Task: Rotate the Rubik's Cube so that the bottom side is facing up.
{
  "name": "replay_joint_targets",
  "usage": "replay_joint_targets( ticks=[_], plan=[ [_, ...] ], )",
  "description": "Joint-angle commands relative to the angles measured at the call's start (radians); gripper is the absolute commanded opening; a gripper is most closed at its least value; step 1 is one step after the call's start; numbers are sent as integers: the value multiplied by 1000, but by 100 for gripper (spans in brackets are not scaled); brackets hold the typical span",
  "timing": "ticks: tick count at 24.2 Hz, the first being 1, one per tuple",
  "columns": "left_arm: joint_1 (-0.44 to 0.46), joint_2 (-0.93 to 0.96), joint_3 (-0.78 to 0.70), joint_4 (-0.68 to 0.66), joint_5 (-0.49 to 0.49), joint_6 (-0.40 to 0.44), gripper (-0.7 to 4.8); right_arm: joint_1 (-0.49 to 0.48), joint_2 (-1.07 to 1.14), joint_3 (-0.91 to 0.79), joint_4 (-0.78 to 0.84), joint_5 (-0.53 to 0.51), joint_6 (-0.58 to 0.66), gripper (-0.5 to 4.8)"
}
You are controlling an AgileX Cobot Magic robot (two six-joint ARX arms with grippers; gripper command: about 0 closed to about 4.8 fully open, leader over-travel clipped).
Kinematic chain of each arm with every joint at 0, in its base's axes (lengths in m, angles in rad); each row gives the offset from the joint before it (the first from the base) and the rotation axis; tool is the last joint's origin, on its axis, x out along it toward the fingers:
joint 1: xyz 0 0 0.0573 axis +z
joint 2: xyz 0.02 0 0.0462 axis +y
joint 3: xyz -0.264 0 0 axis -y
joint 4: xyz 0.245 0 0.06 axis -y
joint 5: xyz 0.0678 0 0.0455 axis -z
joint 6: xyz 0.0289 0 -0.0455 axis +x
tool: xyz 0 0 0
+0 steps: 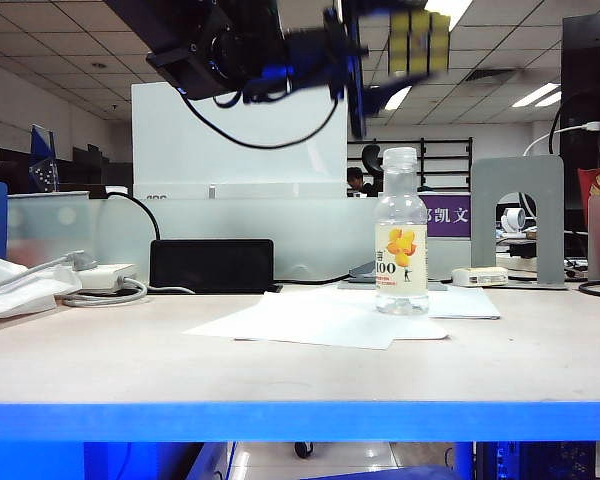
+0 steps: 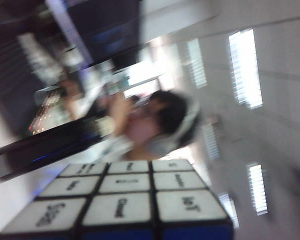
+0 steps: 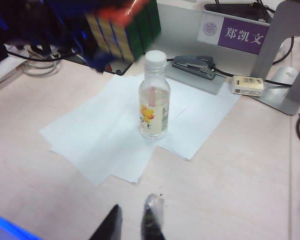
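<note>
Holding: the left gripper (image 1: pixel 352 70) is high up over the table, and the cube (image 1: pixel 418 42) sits in its jaws.
Left gripper: its jaws are closed on the cube. It is blurry in the exterior view, near the top, with dark arm parts and a black cable beside it.
Cube: it is up in the air, above the bottle (image 1: pixel 401 232) and well apart from it. A yellow face shows in the exterior view.
Cube up close: in the left wrist view the cube (image 2: pixel 121 201) fills the low part of the picture. It shows a white face with dark words on the stickers and a blue face below that.
Cube from the other arm: in the right wrist view the cube (image 3: pixel 121 31) shows yellow, green and a bit of red. It is blurry.
Right gripper: the right gripper (image 3: pixel 132 222) is high up over the near part of the table (image 1: pixel 280 370). Its jaws are almost closed and hold nothing.
Bottle: it stands upright on white paper (image 3: pixel 115 135), with a white cap and a yellow flower label.
Paper: a few sheets lie flat on the table.
Behind: a stapler (image 3: pixel 194 66) lies just past the paper. A purple sign (image 3: pixel 238 35) is farther back.
</note>
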State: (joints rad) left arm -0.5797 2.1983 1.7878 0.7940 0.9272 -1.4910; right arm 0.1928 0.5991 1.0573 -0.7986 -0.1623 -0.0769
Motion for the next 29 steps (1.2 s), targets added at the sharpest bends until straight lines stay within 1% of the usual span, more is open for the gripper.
replay_joint_targets(
  ticks=[1,2,3,4,5,7,9,12,13,14,16,18,19,21,24,26,29],
  plan=[
    [-11,-11,6,348,-124,-333,189,1,0,4,56,-66,-7,63],
    [-16,-11,6,396,-146,-373,189,1,0,4,72,-73,-7,63],
    [-24,-11,6,503,-204,-467,189,1,0,6,99,-105,-14,63],
    [-29,-11,6,555,-236,-515,189,1,0,8,115,-130,-14,63],
    [-45,-11,6,662,-308,-583,189,1,0,13,145,-175,-15,63],
    [-71,-28,6,664,-283,-583,189,1,12,37,177,-230,-61,63],
    [-97,-31,6,664,-267,-583,190,1,31,72,175,-277,-96,63],
    [-130,-32,6,664,-242,-584,190,-2,75,138,154,-306,-128,69],
    [-148,-32,6,664,-219,-584,190,-10,94,166,137,-314,-162,78],
    [-159,-32,6,663,-200,-584,190,-17,105,190,119,-313,-190,93],
    [-187,-32,6,663,-157,-584,190,-37,136,250,71,-312,-260,159],
    [-200,-36,6,663,-132,-584,190,-37,155,310,26,-303,-294,225],
    [-206,-37,6,663,-128,-584,190,-37,163,333,11,-299,-306,235],
    [-208,-37,6,663,-132,-584,193,-35,164,371,-8,-278,-348,235],
    [-208,-40,6,663,-141,-584,192,-29,160,400,-30,-180,-430,235],
    [-208,-51,6,663,-136,-584,192,-18,161,409,-43,-177,-424,235],
    [-220,-66,6,663,-90,-584,192,-16,166,410,-72,-185,-413,235]
  ],
)
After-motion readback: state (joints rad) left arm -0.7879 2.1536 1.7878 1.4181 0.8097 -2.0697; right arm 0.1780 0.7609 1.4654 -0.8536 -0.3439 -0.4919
